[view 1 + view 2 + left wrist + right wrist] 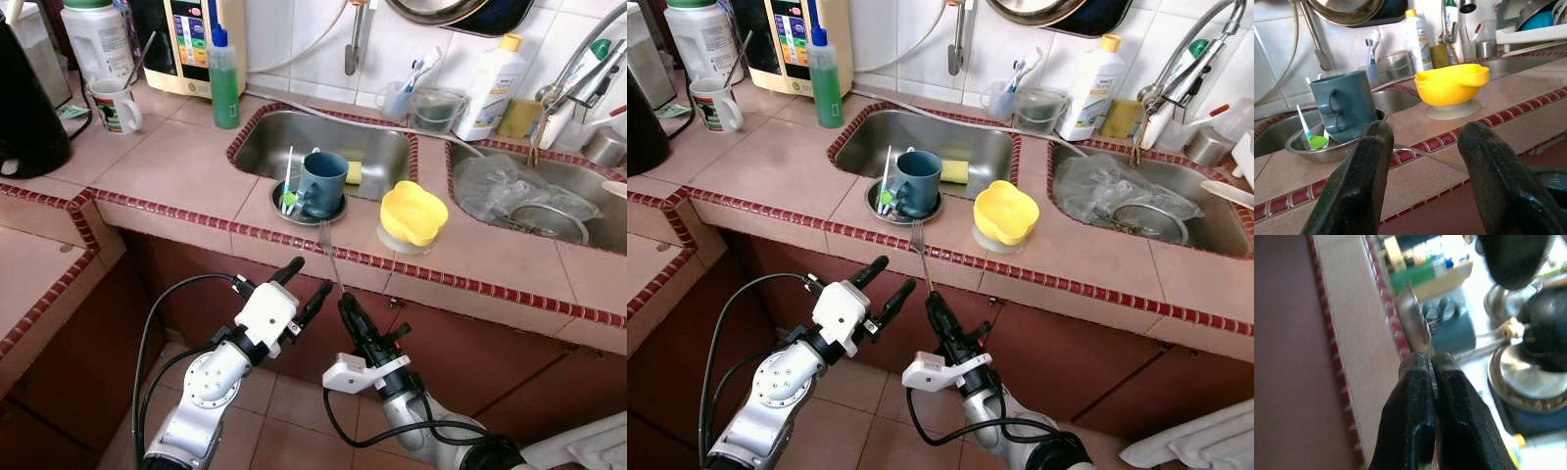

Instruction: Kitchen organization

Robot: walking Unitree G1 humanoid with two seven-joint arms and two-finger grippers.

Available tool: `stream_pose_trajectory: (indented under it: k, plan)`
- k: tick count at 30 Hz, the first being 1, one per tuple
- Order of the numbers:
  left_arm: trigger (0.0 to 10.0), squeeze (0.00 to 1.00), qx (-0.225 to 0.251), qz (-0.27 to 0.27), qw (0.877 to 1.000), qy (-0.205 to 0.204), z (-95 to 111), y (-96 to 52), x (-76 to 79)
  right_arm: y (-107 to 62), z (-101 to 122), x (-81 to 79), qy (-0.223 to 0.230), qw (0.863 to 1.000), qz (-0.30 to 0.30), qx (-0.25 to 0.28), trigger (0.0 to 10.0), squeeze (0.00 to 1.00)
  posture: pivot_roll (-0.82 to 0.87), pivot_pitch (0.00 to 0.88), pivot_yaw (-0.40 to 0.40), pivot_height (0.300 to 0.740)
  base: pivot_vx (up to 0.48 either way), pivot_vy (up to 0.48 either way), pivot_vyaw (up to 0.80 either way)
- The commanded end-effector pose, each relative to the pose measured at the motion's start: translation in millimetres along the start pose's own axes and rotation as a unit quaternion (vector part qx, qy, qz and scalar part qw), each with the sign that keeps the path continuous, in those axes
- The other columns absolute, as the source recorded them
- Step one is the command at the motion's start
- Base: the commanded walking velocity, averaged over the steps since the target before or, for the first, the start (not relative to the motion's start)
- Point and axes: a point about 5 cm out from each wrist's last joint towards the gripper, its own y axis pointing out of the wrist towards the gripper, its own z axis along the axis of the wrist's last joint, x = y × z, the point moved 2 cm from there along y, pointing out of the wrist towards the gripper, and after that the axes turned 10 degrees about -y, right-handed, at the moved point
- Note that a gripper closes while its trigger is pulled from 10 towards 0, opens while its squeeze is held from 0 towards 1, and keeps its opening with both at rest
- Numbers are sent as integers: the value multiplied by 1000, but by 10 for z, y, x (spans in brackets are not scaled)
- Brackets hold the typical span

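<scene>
- Right pincer (342,300) pinches a fork (330,257) by its handle, tines over the table's (176,166) front edge, just before the blue mug (321,182) on its steel plate (294,212).
- Left pincer (309,279), fingers spread, hovers in front of that edge.
- Yellow bowl (412,213) sits beside the mug.

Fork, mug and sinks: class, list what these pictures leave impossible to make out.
- Fork: handle end hidden between the right gripper jaws, right eye view.
- Teal mug: its inside is hidden by its own wall, left wrist view.
- Right sink: cut off by the picture's edge; clear plastic hides its bottom, left eye view.
</scene>
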Motion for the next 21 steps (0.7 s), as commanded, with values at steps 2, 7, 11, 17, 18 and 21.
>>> stream_pose_trajectory:
  k: [2,7,11,17,18,21]
  plan:
    - [10000,0,2,-8,1000,8,18,31,-18,46,41,122,9,1000,-12,24,10000,0,-40,31,-84,740,0,0,0]
    - [10000,0,2,7,1000,13,46,31,-159,128,59,324,29,998,-28,43,10000,0,-40,34,-81,740,0,0,0]
    - [10000,0,12,39,999,10,129,52,-393,185,63,503,58,996,-38,56,10000,0,-42,31,-76,740,0,0,0]
    - [10000,0,14,63,998,28,216,57,-683,219,75,743,94,992,-39,75,10000,0,-40,23,-65,740,0,0,0]
    - [10000,0,14,63,998,28,216,57,-683,219,75,743,94,992,-39,75,10000,0,-40,23,-65,740,0,0,0]
    - [10000,0,17,72,997,33,265,75,-791,279,17,905,135,988,-43,61,10000,0,-45,15,-57,740,0,0,0]
